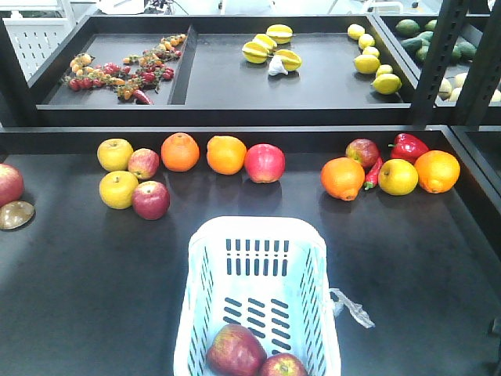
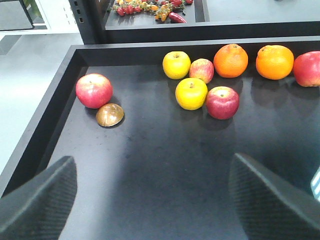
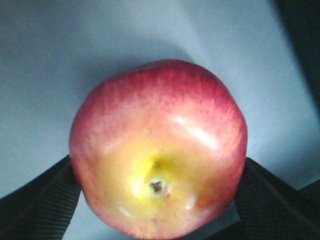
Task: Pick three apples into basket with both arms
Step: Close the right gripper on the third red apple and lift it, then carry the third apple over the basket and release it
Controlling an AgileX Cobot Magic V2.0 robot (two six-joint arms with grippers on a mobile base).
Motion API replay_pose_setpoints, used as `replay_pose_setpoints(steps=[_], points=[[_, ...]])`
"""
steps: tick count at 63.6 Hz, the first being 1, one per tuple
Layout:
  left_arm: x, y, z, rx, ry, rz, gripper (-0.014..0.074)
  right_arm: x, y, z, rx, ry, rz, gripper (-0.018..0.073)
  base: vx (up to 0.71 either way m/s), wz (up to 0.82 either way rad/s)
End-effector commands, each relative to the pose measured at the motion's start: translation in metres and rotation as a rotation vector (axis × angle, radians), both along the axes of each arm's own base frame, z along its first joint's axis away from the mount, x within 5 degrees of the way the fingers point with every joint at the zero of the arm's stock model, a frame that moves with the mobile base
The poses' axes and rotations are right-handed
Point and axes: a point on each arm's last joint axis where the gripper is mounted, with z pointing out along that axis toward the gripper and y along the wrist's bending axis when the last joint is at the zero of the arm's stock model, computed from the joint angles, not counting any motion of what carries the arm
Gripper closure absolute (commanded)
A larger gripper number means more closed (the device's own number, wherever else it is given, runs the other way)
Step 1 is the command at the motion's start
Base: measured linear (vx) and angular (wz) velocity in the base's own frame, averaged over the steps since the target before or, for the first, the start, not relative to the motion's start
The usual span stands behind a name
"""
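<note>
The pale blue basket (image 1: pixel 205 258) stands at the front centre of the black table and holds two red apples (image 1: pixel 235 351) (image 1: pixel 283 366) at its near end. My right gripper (image 3: pixel 157 200) is shut on a red-and-yellow apple (image 3: pixel 157 125), with a finger (image 3: pixel 35 210) on each side, over a pale blue surface. My left gripper (image 2: pixel 152 195) is open and empty above the table's left part. More red apples lie on the table (image 1: pixel 264 163) (image 1: pixel 151 200). One of them lies ahead of the left gripper (image 2: pixel 222 102), and another is at its far left (image 2: pixel 94 90). Neither gripper shows in the front view.
Oranges (image 1: pixel 180 151) (image 1: pixel 342 178), yellow apples (image 1: pixel 115 154) and a red pepper (image 1: pixel 409 146) lie in a row at the back of the table. A brown round disc (image 1: pixel 16 214) lies at the left edge. A raised shelf (image 1: pixel 235 94) with more fruit stands behind.
</note>
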Motion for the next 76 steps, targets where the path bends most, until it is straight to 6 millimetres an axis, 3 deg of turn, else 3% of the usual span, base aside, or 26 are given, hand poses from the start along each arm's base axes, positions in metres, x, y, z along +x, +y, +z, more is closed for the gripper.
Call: replay_pose_setpoints(steps=[1, 10, 25, 46, 61, 76], points=[[0.002, -0.001, 0.011, 0.004, -0.073, -0.013, 0.0011, 0.008, 0.003, 0.033, -0.062, -0.143, 0.021, 0.0282, 0.00, 0.00], [0.002, -0.001, 0.011, 0.004, -0.073, -0.013, 0.0011, 0.011, 0.030, 0.064, -0.095, -0.251, 0.126, 0.0282, 0.00, 0.00], [0.002, -0.001, 0.011, 0.004, -0.073, -0.013, 0.0011, 0.002, 0.092, 0.104, -0.105, -0.368, 0.421, 0.0282, 0.00, 0.00], [0.002, -0.001, 0.011, 0.004, -0.073, -0.013, 0.0011, -0.041, 0.180, 0.141, 0.092, -0.531, 0.772, 0.0282, 0.00, 0.00], [0.002, -0.001, 0.011, 0.004, -0.073, -0.013, 0.0011, -0.055, 0.233, 0.148, 0.253, -0.681, 0.954, 0.0282, 0.00, 0.00], [0.002, -0.001, 0.011, 0.004, -0.073, -0.013, 0.0011, -0.037, 0.267, 0.124, 0.279, -0.714, 0.988, 0.0266, 0.00, 0.00]])
